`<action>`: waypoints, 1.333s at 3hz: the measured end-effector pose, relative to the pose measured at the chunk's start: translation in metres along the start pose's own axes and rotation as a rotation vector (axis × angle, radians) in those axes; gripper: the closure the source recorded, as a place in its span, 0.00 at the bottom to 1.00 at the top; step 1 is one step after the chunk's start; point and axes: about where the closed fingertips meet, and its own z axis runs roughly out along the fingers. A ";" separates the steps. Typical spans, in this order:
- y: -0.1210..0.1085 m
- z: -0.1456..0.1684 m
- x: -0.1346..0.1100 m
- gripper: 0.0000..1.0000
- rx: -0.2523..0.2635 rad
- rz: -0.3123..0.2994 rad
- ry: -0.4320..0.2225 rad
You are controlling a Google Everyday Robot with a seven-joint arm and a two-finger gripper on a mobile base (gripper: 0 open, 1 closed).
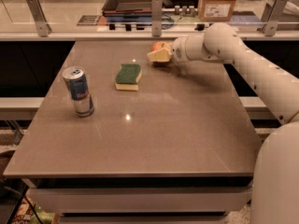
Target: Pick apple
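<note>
The apple (156,45) is a small red-orange fruit at the far middle of the brown table (154,125). Only its top shows, because the cream-coloured end of my gripper (159,55) covers the rest. The gripper is low over the table and right at the apple, reaching in from the right on the white arm (233,50). I cannot see whether the apple rests on the table or is lifted off it.
A green and yellow sponge (128,76) lies just left of the gripper. A blue and silver drink can (78,91) stands upright at the left. A rail with metal posts (157,8) runs along the table's far edge, with a cardboard box (218,2) behind it.
</note>
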 end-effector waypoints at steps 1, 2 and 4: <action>0.002 0.003 0.001 0.86 -0.004 0.000 0.002; 0.004 0.005 0.002 1.00 -0.009 0.001 0.003; 0.007 0.008 0.001 1.00 -0.027 0.002 -0.010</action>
